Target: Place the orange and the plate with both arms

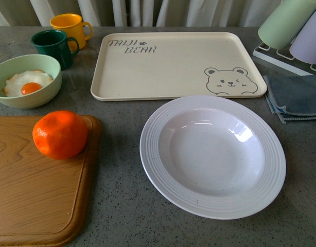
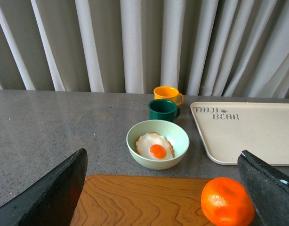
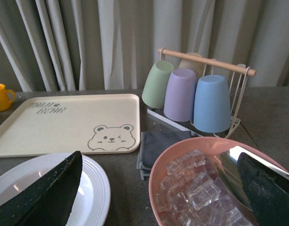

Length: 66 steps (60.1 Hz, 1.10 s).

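Observation:
The orange (image 1: pixel 60 134) sits on the far right part of a wooden cutting board (image 1: pixel 34 195) at the front left. In the left wrist view the orange (image 2: pixel 227 202) lies close to one black finger (image 2: pixel 269 188) of my open left gripper (image 2: pixel 163 197), which is empty above the board. The white ridged plate (image 1: pixel 213 154) rests on the grey table at the front right. In the right wrist view the plate's rim (image 3: pixel 95 188) shows beside one finger (image 3: pixel 45 195) of my open, empty right gripper (image 3: pixel 158 197). Neither arm shows in the front view.
A cream bear-print tray (image 1: pixel 173 64) lies behind the plate. A pale green bowl with a fried egg (image 1: pixel 27 80), a green mug (image 1: pixel 52 46) and a yellow mug (image 1: pixel 70 28) stand far left. A folded grey cloth (image 1: pixel 297 98) and cup rack (image 3: pixel 196 94) are right. A pink bowl of ice cubes (image 3: pixel 196 188) sits under my right gripper.

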Tool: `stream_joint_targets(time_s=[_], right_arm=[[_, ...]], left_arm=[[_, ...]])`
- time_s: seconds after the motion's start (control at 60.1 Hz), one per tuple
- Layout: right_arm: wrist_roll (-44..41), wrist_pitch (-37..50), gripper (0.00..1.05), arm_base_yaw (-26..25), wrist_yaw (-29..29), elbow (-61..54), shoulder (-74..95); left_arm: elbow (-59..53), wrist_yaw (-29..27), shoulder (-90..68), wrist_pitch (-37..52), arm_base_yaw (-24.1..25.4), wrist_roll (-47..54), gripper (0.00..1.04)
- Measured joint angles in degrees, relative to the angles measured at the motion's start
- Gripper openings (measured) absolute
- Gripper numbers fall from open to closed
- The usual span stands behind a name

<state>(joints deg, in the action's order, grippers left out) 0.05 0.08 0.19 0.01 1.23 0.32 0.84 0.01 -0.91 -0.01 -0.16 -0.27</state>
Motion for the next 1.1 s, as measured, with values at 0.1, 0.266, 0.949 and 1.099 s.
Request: stream_joint_targets(time_s=[0.1, 0.266, 0.949, 1.099], right_arm=[[0.00, 0.00, 0.96, 0.00, 0.00, 0.00, 0.00], [0.00, 0.02, 0.96, 0.00, 0.00, 0.00, 0.00], [0.00, 0.00, 0.96, 0.00, 0.00, 0.00, 0.00], [0.00, 0.00, 0.96, 0.00, 0.00, 0.00, 0.00]], left_arm=[[0.00, 0.00, 0.00, 0.00, 0.00, 0.00, 0.96], [0.00, 0.00, 0.00, 0.00, 0.00, 0.00, 0.96], [0.02, 0.00, 0.00, 0.00, 0.00, 0.00, 0.96], [0.00, 0.00, 0.00, 0.00, 0.00, 0.00, 0.96]])
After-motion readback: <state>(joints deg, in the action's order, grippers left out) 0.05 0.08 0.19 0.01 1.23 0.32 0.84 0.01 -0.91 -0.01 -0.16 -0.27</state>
